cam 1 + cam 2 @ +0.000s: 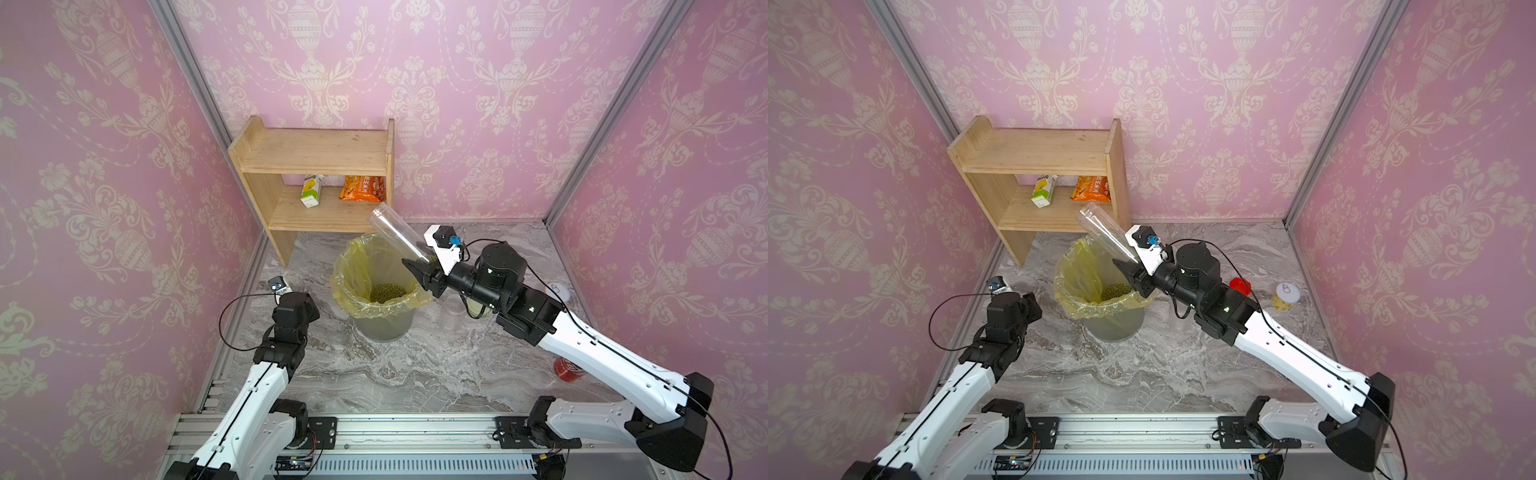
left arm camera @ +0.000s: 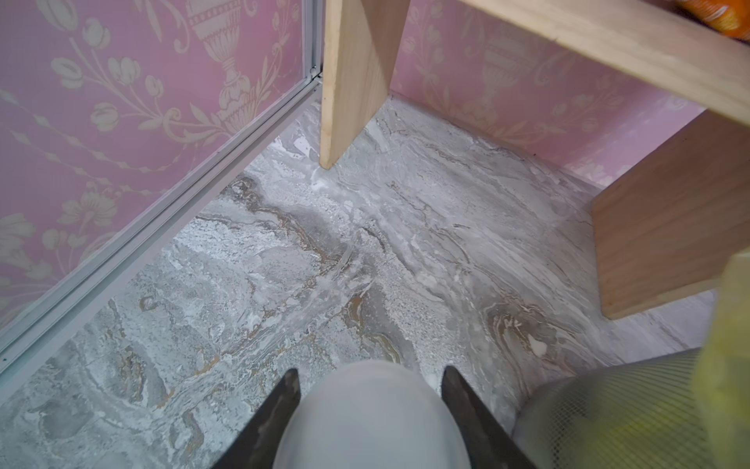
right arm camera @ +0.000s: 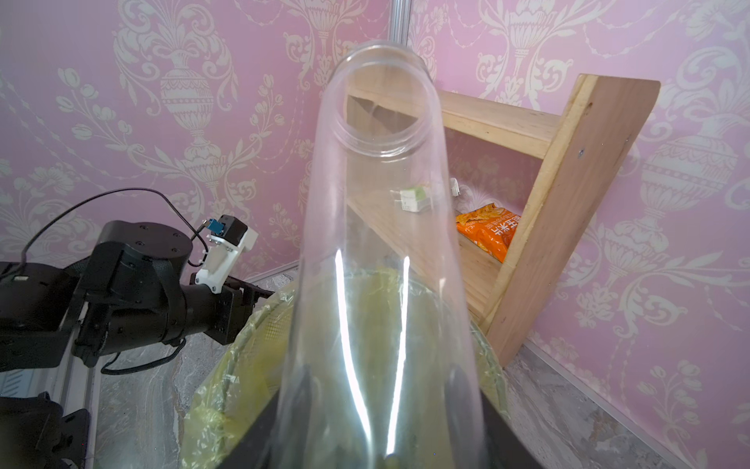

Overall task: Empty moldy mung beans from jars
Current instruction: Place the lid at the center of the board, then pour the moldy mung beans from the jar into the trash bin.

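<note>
The right end effector (image 1: 417, 267) is closed on the lower end of the slim tall jar (image 1: 394, 232). The jar is held tilted above the bin (image 1: 388, 328) lined with a yellow bag, its uncapped mouth raised toward the wooden shelf (image 1: 316, 156), and it appears nearly empty. The mung beans (image 1: 386, 292) are heaped at the bottom of the bin in both top views, while the left end effector (image 2: 370, 375) is closed on a pale round lid (image 2: 371, 418) over the table (image 2: 284, 264), and a second clear jar (image 1: 452, 312) is stood on the table just beside the bin.
</note>
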Available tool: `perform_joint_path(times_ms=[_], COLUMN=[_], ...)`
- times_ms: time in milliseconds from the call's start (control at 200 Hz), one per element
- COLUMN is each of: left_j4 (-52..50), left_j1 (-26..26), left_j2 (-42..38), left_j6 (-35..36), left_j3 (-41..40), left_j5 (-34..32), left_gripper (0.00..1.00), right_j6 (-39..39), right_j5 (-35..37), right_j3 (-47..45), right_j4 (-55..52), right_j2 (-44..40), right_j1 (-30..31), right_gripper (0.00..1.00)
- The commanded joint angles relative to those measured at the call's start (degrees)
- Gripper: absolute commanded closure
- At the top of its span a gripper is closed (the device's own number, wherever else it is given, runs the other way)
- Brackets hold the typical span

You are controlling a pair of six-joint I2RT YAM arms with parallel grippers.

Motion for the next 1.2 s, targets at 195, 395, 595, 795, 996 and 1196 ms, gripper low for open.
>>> perform_joint_path(times_ms=[195, 395, 595, 795, 996, 1196], left_j4=[17.92, 20.24, 19.1, 10.98, 4.07, 4.69], left_j1=[0.41, 0.59, 0.67, 0.66, 0.67, 0.63], left_j2=[4.89, 6.46, 5.1, -9.2, -17.56, -19.21], left_j6=[-4.54, -5.63, -4.72, -5.07, -2.13, -0.46], left_j3=[-10.39, -12.49, -12.39, -11.13, -8.54, -8.46], left_j5=[-3.35, -2.23, -0.09, 0.2, 1.91, 3.56], left_gripper=[0.38, 0.3, 0.25, 0.25, 0.25, 0.25], right_j6=[4.0, 6.15, 7.85, 9.59, 12.34, 12.9], right_j5=[-0.08, -0.47, 0.27, 1.28, 4.64, 2.9], right_j3=[-1.64, -3.76, -3.74, 7.86, 24.61, 43.55], right_j4=[-1.59, -4.97, -9.51, -26.27, -48.77, -69.67], right_j2=[-3.53, -3.8, -4.24, -0.11, 8.55, 20.21], right_j1=[-0.5, -0.47, -0.46, -0.51, -0.62, -0.36], right_gripper=[0.6, 0.6, 0.6, 0.6, 0.6, 0.6])
